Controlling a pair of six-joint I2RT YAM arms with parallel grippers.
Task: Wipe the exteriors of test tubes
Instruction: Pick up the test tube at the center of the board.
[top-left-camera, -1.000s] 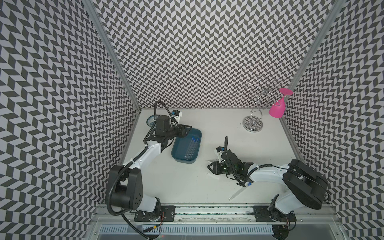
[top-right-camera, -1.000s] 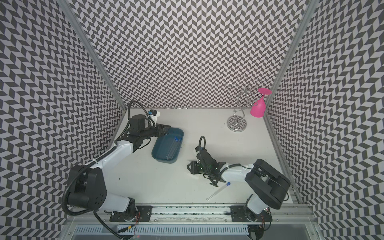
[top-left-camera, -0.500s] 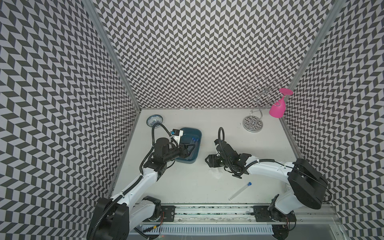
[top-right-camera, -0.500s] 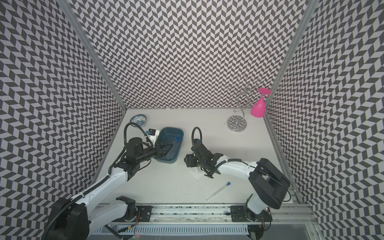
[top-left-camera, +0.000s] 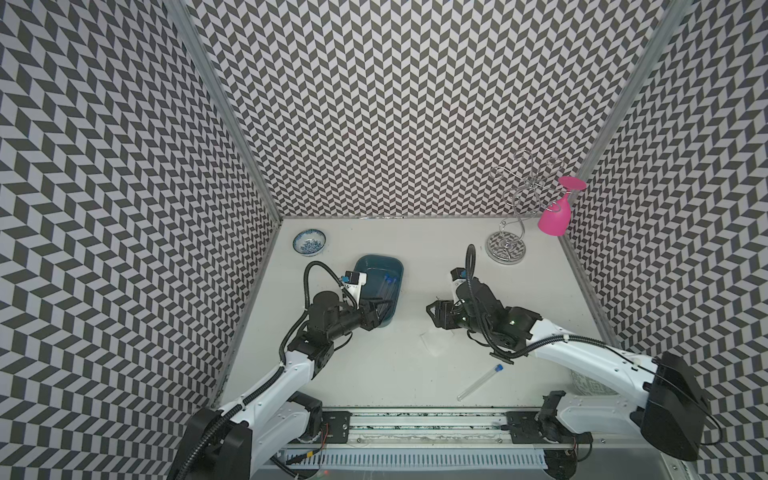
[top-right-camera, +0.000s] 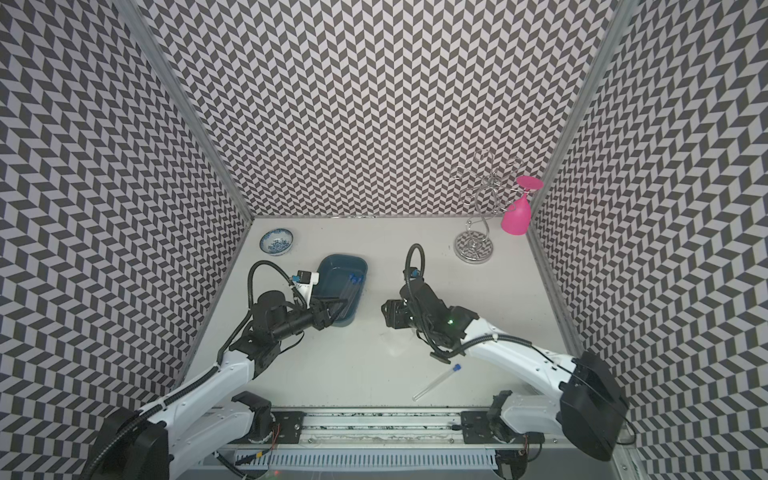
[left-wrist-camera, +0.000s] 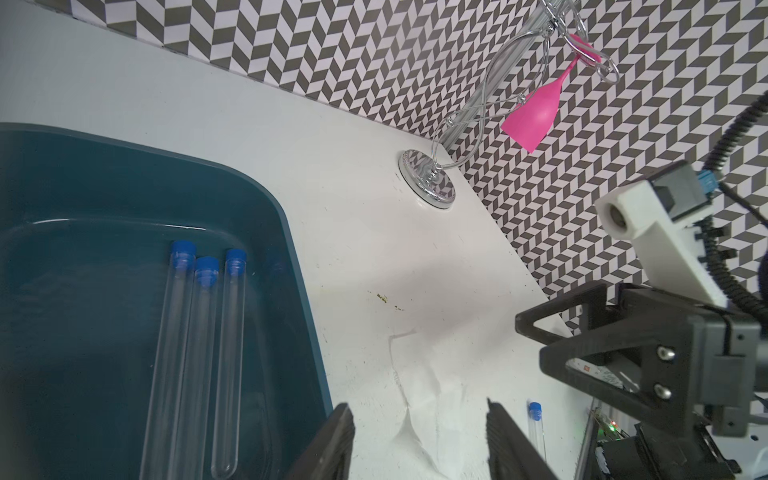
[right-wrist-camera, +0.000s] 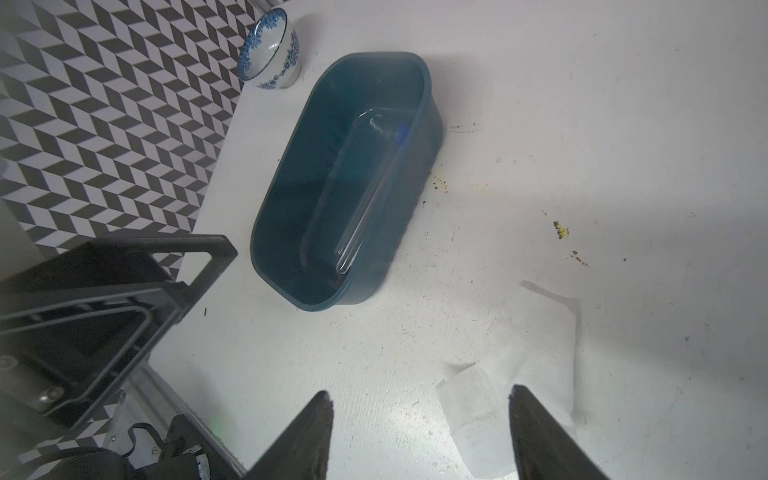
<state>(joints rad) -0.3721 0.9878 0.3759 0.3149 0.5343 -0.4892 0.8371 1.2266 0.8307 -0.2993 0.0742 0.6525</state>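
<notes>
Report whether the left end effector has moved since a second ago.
Yes. The left end effector drew back from the blue bin's far end to its near end, toward the front rail.

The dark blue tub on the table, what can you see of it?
The tub is a deep oblong container with rounded ends and smooth dark teal walls, plastic by its look. It stands upright on the white table, near a small blue-patterned bowl. Three clear test tubes with blue caps lie side by side along its floor. The left gripper hangs at its near end, jaws open; whether it touches cannot be told.
</notes>
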